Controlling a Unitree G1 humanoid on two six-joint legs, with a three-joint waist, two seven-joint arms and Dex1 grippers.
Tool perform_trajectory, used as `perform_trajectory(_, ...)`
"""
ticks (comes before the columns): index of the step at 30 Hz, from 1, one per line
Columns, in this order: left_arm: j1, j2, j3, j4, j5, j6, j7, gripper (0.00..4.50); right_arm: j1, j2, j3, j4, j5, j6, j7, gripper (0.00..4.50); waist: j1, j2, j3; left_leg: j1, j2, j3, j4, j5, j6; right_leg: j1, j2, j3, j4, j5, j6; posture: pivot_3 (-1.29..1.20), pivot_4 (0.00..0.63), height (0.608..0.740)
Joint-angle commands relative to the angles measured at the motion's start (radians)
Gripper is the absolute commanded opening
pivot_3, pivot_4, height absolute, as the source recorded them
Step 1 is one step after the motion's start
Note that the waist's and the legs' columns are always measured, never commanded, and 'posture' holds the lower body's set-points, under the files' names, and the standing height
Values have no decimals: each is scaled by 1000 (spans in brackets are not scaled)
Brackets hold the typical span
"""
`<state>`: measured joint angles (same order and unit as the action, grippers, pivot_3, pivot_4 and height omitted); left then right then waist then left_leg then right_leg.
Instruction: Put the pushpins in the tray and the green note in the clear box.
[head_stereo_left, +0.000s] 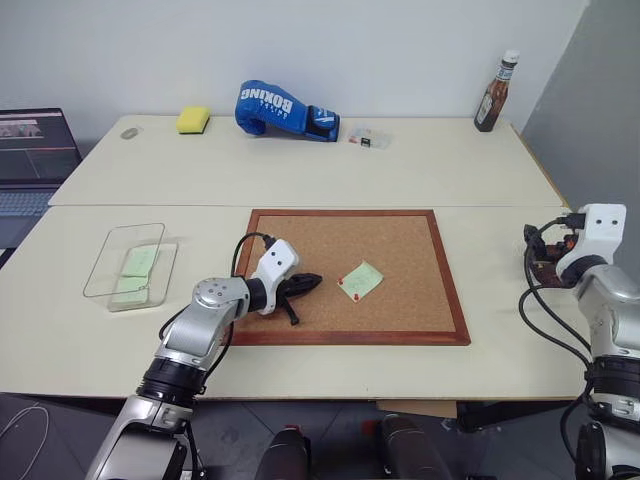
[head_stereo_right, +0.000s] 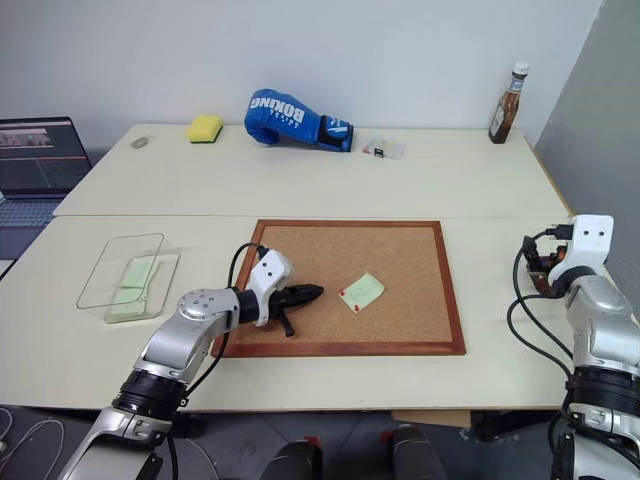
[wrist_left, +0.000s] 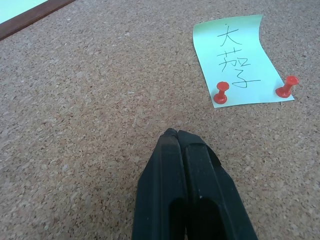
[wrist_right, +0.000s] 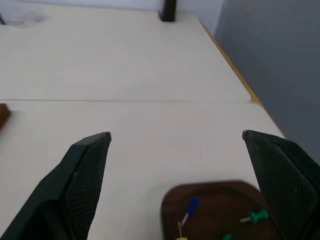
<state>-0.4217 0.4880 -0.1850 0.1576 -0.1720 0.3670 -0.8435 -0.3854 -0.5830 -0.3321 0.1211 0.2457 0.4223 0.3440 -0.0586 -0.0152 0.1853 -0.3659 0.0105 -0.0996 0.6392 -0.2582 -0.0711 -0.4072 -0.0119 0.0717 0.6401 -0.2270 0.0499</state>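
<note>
Currently the clear box (head_stereo_left: 128, 262) at the table's left holds pale green notes. Brown tray (wrist_right: 215, 210) at the right edge holds blue, green and yellow pins, under the right gripper (wrist_right: 175, 145), jaws spread wide and empty. Green note (wrist_left: 239, 61) lies on the corkboard (head_stereo_left: 400, 250), fixed by two red pushpins (wrist_left: 220, 93). Left gripper (wrist_left: 175, 134) is closed, empty, near the note.

Corkboard (head_stereo_left: 400, 290) at frame centre on tabletop (head_stereo_left: 300, 180). Green note (head_stereo_left: 361, 279) on corkboard, two pushpins (wrist_left: 220, 93) in its lower edge. Clear box (head_stereo_left: 128, 262) at left, notes inside. Tray (wrist_right: 215, 210) at right edge, pins in it. Boxing glove (head_stereo_left: 283, 110), sponge (head_stereo_left: 193, 120), bottle (head_stereo_left: 496, 92) along top.
</note>
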Motion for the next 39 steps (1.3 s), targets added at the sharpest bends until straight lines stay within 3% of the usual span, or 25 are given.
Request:
perform_trajectory(1,29,7,-33,66,50,23,9,0,63,-9,135,-267,95,2,212,4473,0,0,0,0,0,0,-1,0,0,0,0,0,0,0,0,0,150,740)
perform_trajectory(6,23,7,-31,79,49,21,9,0,103,12,332,-425,119,12,351,4473,2,0,0,0,1,-1,-3,0,0,0,-1,-1,-6,0,0,0,150,740)
perform_trajectory(12,19,4,-31,76,49,29,7,0,107,84,530,-388,49,-66,417,4473,8,-2,0,-1,1,0,-6,0,0,1,-2,-2,-12,0,1,0,150,740)
perform_trajectory(24,27,18,-30,50,57,37,10,0,13,230,651,-79,-54,-247,479,4473,7,-2,0,0,1,0,-10,0,0,1,-2,-3,-12,0,1,0,150,740)
perform_trajectory(28,32,24,-27,42,55,43,11,0,-6,257,634,-20,-44,-244,492,3884,7,-2,0,0,1,0,-10,0,0,1,-1,-3,-12,0,1,0,150,740)
perform_trajectory(39,35,23,-24,33,52,50,19,0,-39,267,594,47,-51,-243,507,1398,7,-2,0,0,1,0,-10,0,0,1,-1,-3,-11,0,1,0,150,740)
